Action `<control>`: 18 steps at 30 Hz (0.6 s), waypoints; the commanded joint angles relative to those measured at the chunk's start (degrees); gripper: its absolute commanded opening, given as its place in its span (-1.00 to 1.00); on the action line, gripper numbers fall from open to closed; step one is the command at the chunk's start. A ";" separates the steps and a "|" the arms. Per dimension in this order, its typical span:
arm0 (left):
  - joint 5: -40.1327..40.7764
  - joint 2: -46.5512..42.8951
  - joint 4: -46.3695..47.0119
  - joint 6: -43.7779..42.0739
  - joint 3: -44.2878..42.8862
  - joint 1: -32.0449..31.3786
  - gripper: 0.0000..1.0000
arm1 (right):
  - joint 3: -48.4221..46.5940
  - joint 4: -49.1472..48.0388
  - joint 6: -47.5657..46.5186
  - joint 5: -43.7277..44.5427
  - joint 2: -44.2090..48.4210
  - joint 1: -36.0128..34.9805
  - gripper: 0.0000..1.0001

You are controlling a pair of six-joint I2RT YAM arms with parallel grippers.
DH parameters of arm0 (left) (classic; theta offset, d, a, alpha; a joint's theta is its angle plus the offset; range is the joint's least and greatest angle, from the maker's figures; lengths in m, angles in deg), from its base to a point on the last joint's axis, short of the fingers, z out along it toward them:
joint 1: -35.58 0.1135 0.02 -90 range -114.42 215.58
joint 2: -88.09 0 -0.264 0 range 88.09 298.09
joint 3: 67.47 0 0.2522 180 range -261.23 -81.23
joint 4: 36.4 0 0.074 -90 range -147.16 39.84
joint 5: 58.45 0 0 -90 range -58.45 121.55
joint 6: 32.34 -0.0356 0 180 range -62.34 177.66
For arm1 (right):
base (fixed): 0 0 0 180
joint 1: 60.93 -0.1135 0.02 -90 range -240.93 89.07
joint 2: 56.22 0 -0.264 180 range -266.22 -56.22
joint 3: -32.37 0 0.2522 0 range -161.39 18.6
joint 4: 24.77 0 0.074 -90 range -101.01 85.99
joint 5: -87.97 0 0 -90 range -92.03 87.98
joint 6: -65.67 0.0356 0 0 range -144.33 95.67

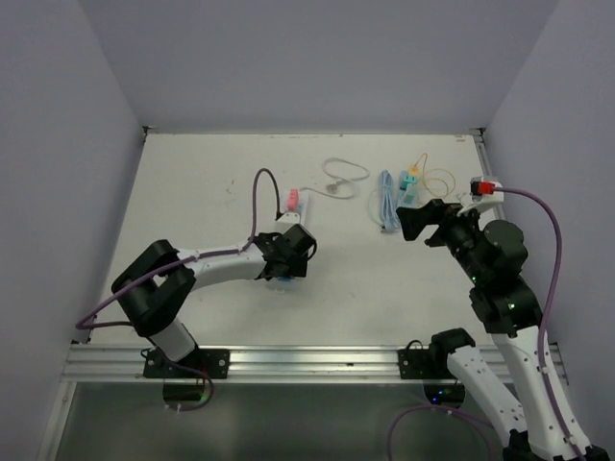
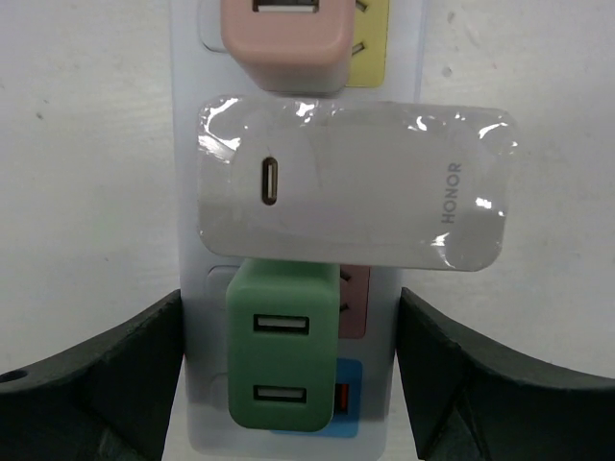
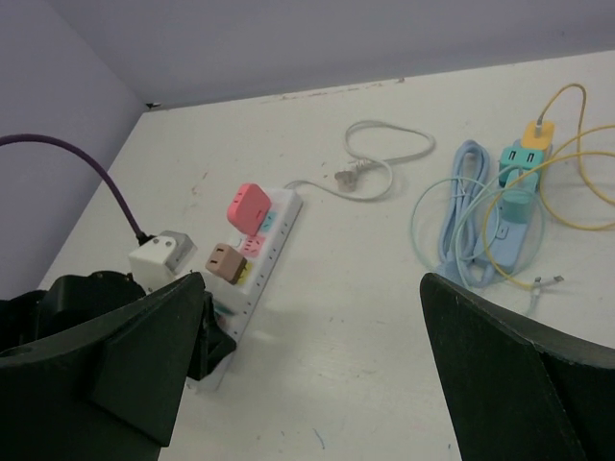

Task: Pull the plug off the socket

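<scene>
Closest to the arm bases, the left gripper [image 2: 291, 327] is hanging right over the near end of the white power strip [image 2: 187, 192]. Its jaws are spread apart, one on each side of the strip, and they're gripping its sides. The green USB charger [image 2: 283, 360] sits between them, plugged into the nearest socket. Straddling it like that lets the fingers close on the strip's sides and hold it still.

Next along the strip is a white HONOR charger [image 2: 351, 187], lying crosswise and overhanging the strip's edge. It's snug against the green one, so there's not much slack. Past that come a dusty-pink charger [image 2: 283, 43] and a bright pink plug [image 3: 248, 206] at the far end.

The right gripper [image 3: 312, 317] is off to the side, wide open and holding nothing. I'd say it's parked to keep clear, or it's waiting to pull a plug out.

Farther back on the table [image 1: 192, 192] are a loose white cord [image 3: 354, 177], a coiled blue cable [image 3: 461, 211] and a teal strip [image 3: 519, 178].
</scene>
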 commanded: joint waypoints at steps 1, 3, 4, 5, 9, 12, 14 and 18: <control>-4.22 -2.66 -4.78 5.39 0.77 -2.64 0.51 | 0.97 -2.93 0.96 -2.78 -1.22 -0.22 0.98; -4.57 -3.72 -5.13 5.39 -0.02 -3.08 0.59 | 1.50 -3.02 1.14 -4.01 -1.84 -0.22 0.98; -4.92 -4.95 -5.57 4.87 -0.63 -3.08 0.70 | 1.50 -2.75 1.40 -4.01 -2.71 -0.22 0.98; -5.45 -5.74 -5.75 4.61 -1.77 -3.08 0.76 | 1.50 -2.32 1.84 -4.18 -3.24 -0.22 0.98; -6.15 -9.61 -7.85 3.11 -4.94 -3.08 0.98 | 2.11 -1.08 2.45 -7.17 -6.23 -0.31 0.98; -5.98 -12.34 -9.78 1.88 -7.23 -3.08 0.99 | 4.48 -2.66 4.91 -9.80 -7.55 -0.31 0.98; -6.07 -14.27 -10.49 1.18 -7.76 -3.08 0.99 | 6.85 -4.76 7.02 -11.38 -8.69 -0.22 0.97; -6.86 -17.70 -11.90 0.56 -5.83 -2.99 0.86 | 11.69 -9.34 11.41 -15.61 -10.97 -1.09 0.98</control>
